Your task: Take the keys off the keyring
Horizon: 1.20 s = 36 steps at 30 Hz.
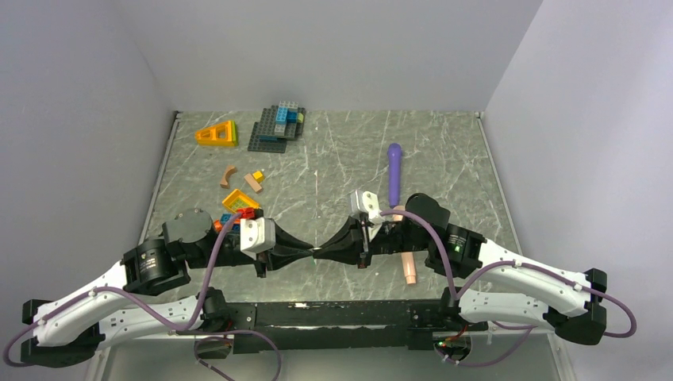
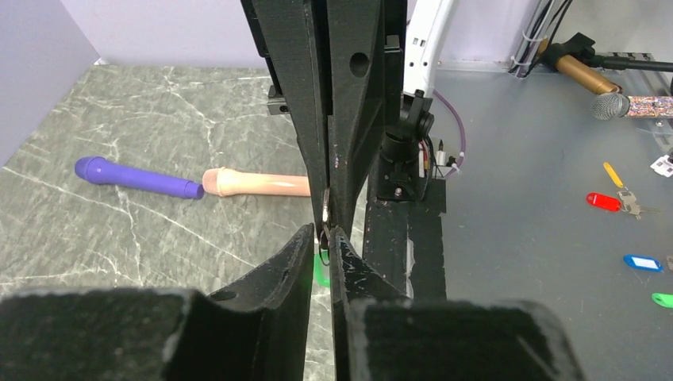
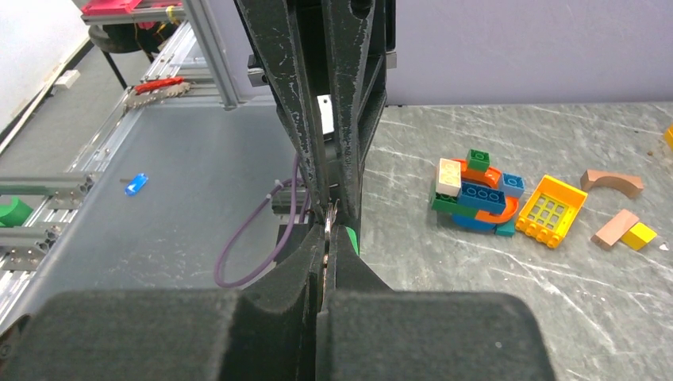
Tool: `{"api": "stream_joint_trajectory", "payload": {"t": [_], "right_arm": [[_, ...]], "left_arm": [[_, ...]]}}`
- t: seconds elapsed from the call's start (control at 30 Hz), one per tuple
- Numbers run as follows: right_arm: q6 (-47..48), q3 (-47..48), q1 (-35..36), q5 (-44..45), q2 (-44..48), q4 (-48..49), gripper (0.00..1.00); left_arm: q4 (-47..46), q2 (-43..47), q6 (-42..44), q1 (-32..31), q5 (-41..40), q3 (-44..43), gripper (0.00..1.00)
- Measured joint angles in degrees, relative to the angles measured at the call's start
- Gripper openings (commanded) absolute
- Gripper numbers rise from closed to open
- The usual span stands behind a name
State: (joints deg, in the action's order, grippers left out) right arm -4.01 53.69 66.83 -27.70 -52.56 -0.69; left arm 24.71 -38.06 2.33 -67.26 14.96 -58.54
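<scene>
Meeting tip to tip over the table (image 1: 341, 159), the right tool (image 3: 325, 236) clamps the keyring (image 3: 329, 216) while the narrow left tool (image 2: 323, 236), grip unclear, risks slipping and dropping the green key (image 2: 320, 271) hanging below.

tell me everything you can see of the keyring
The keyring is a thin silvery metal loop, seen edge-on and upright, held above the table. The right gripper is shut on it; the left gripper closely flanks it, grip unclear. A green key head shows right beside it.
</scene>
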Motion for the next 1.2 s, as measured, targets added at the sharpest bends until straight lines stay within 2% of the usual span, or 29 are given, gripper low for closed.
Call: {"api": "stream_joint_trajectory", "payload": {"t": [0.2, 0.53, 0.9, 1.2], "right_arm": [[0.0, 0.0, 0.0, -0.1, 0.1, -0.1, 0.0], [0.0, -0.1, 0.0, -0.3, 0.2, 0.3, 0.0], [-0.4, -0.2, -0.1, -0.3, 0.7, 2.4, 0.0], [-2.1, -1.5, -0.3, 0.8, 1.7, 8.4, 0.0]], "left_arm": [[0.0, -0.1, -0.1, 0.0, 0.6, 0.0, 0.0], [-1.9, 0.7, -1.7, 0.0, 0.8, 1.2, 0.0], [-12.0, 4.5, -7.5, 0.0, -0.5, 7.3, 0.0], [-20.3, 5.7, -10.9, 0.0, -2.4, 10.0, 0.0]]}}
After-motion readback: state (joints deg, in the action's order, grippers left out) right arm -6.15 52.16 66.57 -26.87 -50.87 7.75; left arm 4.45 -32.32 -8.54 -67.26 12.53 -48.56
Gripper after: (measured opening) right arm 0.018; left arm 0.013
